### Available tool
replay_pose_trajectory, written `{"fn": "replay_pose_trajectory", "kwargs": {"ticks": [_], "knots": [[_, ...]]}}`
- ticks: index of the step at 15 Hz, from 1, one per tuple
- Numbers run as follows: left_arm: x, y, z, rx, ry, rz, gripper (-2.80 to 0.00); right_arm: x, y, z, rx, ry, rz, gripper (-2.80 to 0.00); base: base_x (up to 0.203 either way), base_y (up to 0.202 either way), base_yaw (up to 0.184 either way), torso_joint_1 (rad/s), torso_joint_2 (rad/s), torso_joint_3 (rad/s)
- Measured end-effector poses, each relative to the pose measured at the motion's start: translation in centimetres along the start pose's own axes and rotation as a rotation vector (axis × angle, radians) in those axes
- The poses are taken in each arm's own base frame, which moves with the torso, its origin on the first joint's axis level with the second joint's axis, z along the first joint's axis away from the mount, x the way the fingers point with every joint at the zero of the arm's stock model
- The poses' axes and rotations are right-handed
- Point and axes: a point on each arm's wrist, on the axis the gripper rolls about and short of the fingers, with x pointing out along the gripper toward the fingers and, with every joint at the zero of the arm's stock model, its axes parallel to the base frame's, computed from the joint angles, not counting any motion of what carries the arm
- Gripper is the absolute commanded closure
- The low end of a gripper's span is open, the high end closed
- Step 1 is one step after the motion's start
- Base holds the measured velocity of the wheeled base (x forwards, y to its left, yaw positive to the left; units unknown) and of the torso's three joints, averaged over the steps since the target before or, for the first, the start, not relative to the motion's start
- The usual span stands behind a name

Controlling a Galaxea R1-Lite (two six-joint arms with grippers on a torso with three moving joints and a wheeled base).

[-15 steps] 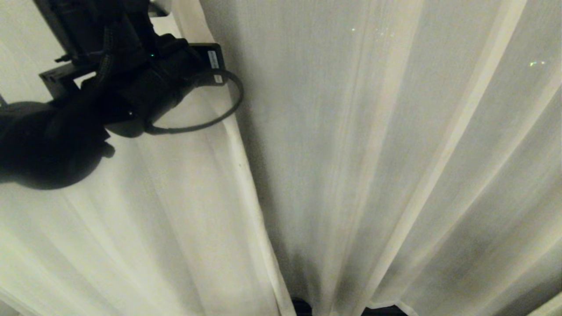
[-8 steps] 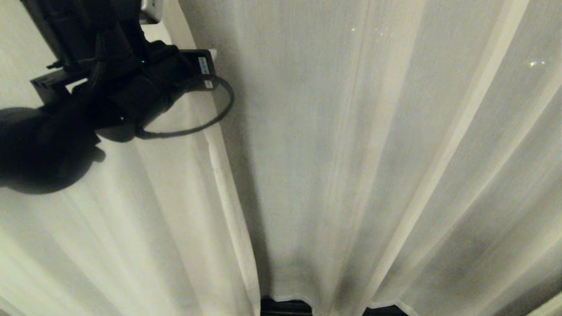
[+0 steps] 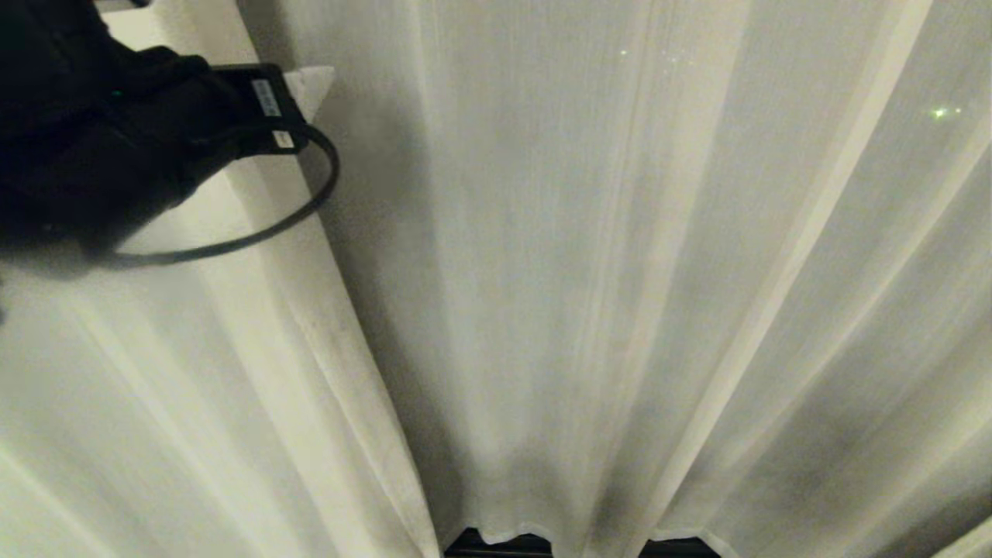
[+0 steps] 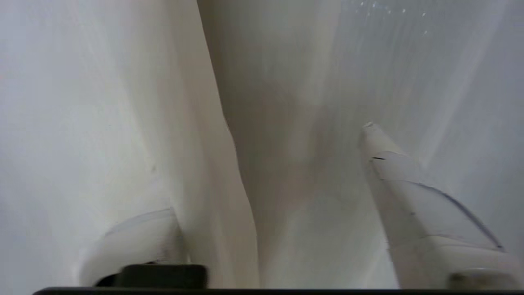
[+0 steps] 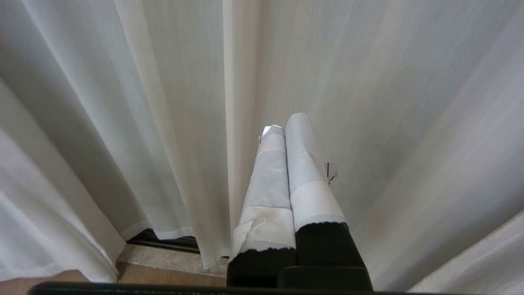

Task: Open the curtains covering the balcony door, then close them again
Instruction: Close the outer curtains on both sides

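Up at far left my left gripper (image 4: 270, 196) gapes, gripping nothing | curtains' (image 3: 620, 271) vertical hem fold (image 4: 221, 164) sits between its fingers | right gripper (image 5: 282, 127) pinched shut, idle, empty.

Two sheer curtains (image 3: 620, 271) hang here, with two pincers, left pincer (image 4: 270, 196) and right pincer (image 5: 284, 135).

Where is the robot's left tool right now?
In the head view it is upper left, its white-taped fingertip showing; left wrist view shows the left tool open astride the sheer cream curtains' edge.
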Motion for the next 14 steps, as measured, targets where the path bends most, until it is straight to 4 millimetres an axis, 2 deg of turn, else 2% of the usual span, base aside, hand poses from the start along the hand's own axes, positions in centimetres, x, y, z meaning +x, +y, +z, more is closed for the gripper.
{"fn": "replay_pose_trajectory", "kwargs": {"ticks": [2, 3, 6, 8, 11, 14], "knots": [[-3.5, 1.2, 0.5, 0.017, 0.013, -0.013, -2.80, 0.0, 0.0, 0.0, 0.000, 0.000, 0.000, 0.00, 0.000, 0.000, 0.000, 0.000, 0.00, 0.000], [-5.4, 1.9, 0.7, 0.030, 0.018, -0.023, 0.00, 0.0, 0.0, 0.0, 0.000, 0.000, 0.000, 0.00, 0.000, 0.000, 0.000, 0.000, 0.00, 0.000], [-10.7, 4.1, 0.4, 0.070, 0.051, -0.048, 0.00, 0.0, 0.0, 0.0, 0.000, 0.000, 0.000, 0.00, 0.000, 0.000, 0.000, 0.000, 0.00, 0.000], [-13.3, 5.3, -0.1, 0.084, 0.072, -0.057, 0.00, 0.0, 0.0, 0.0, 0.000, 0.000, 0.000, 0.00, 0.000, 0.000, 0.000, 0.000, 0.00, 0.000], [-15.7, 6.5, -0.5, 0.087, 0.082, -0.062, 0.00, 0.0, 0.0, 0.0, 0.000, 0.000, 0.000, 0.00, 0.000, 0.000, 0.000, 0.000, 0.00, 0.000], [-16.9, 7.1, -0.7, 0.081, 0.067, -0.062, 0.00, 0.0, 0.0, 0.0, 0.000, 0.000, 0.000, 0.00, 0.000, 0.000, 0.000, 0.000, 0.00, 0.000]]}}
